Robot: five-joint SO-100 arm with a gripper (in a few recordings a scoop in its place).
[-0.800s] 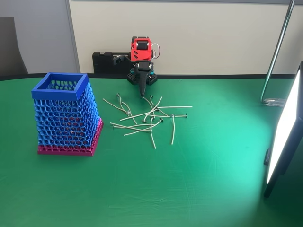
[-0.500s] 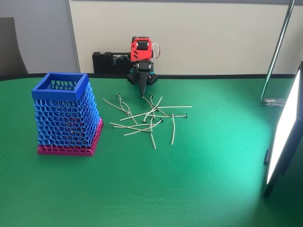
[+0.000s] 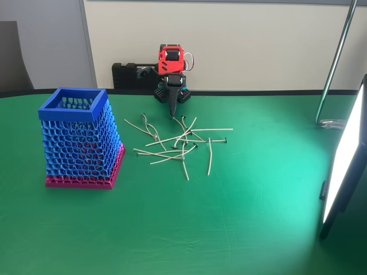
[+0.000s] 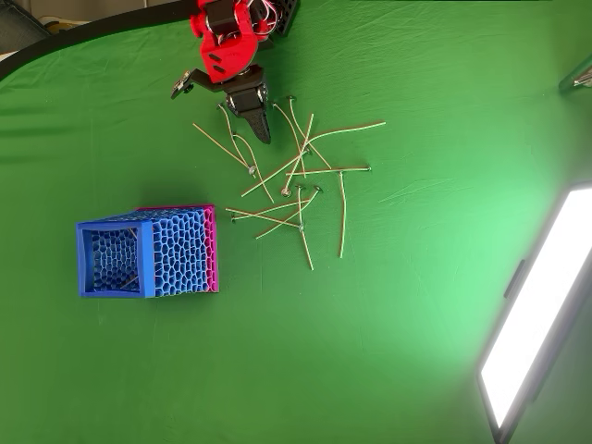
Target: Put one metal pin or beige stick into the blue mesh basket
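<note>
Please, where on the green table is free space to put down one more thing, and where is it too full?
Free: the wide green table in front of the blue mesh basket and the pins, and the strip between the pins and the light panel. Crowded: the pin pile below the pincer.

Hidden and cut-off parts

The bright white light panel (image 3: 346, 157) runs off the right edge in the fixed view and off the bottom in the overhead view. The black pointed gripper (image 3: 171, 112) looks too small to tell any gap between its fingers.
</note>
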